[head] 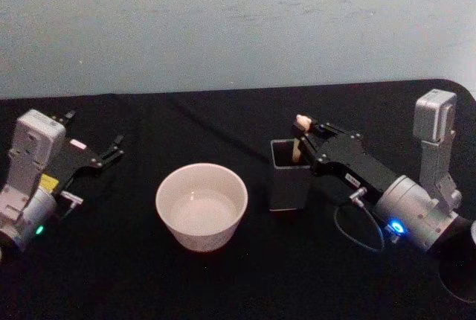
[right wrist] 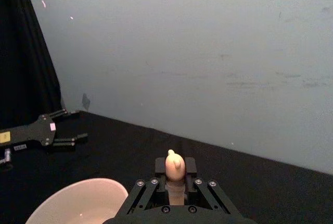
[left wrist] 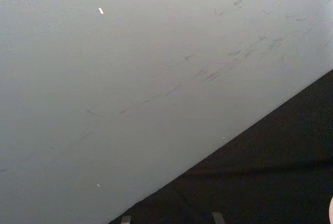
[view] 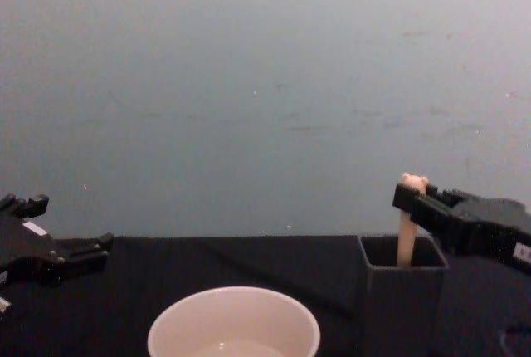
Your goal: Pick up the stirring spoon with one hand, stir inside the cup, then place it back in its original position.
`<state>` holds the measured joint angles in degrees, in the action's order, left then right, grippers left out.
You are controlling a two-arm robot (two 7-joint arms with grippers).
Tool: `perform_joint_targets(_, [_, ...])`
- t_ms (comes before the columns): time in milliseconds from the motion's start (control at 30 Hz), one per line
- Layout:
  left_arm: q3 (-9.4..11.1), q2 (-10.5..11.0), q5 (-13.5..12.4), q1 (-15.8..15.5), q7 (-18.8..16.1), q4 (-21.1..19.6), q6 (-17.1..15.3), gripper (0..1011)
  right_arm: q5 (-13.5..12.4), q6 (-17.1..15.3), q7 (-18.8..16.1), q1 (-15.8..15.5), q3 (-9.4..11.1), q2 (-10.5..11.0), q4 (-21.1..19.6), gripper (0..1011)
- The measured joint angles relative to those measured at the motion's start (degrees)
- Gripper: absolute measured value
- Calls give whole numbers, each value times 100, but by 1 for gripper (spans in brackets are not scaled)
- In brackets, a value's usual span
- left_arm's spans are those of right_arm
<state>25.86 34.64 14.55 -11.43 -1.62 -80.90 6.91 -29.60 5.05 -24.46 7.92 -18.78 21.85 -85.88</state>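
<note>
Head view: right end effector (head: 304, 144) grips the stirring spoon (head: 300, 138) standing in the holder (head: 290, 178); left end effector (head: 113, 149) spread wide

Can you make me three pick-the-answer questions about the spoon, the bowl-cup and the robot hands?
1. Where is the spoon?
A. Lying on the table
B. Standing in the dark holder
C. Inside the cup

2. What colour is the cup?
A. Cream-white
B. Red
C. Green

3. What is the right end effector doing?
A. Resting far from everything
B. Holding the cup
C. Shut on the spoon's handle

Answers: 1 B, the handle rises out of the holder in the chest view. 2 A, it looks pale cream against the black table. 3 C, the right wrist view shows the fingers pressed on both sides of the handle, while the left end effector waits open at the table's left.
</note>
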Motion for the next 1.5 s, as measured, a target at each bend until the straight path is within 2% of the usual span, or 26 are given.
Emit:
perform_joint_targets(433, [0,0,0,0,0,0,0,1001,234,-136,148,-28,-52,-64,92,212])
perform_joint_targets(900, [0,0,0,0,0,0,0,1001,224,-149,134,-29,-51,-61,99,235])
perform_joint_targets(1100, [0,0,0,0,0,0,0,1001,217,-149,124,-30,-51,-63,101,390])
perform_joint_targets(1133, [0,0,0,0,0,0,0,1001,216,-149,123,-30,-50,-63,101,449])
perform_joint_targets(1400, [0,0,0,0,0,0,0,1001,205,-145,117,-27,-49,-63,101,679])
perform_joint_targets(1467, [0,0,0,0,0,0,0,1001,203,-144,115,-27,-49,-63,100,775])
perform_joint_targets(1500, [0,0,0,0,0,0,0,1001,202,-143,115,-27,-49,-63,99,775])
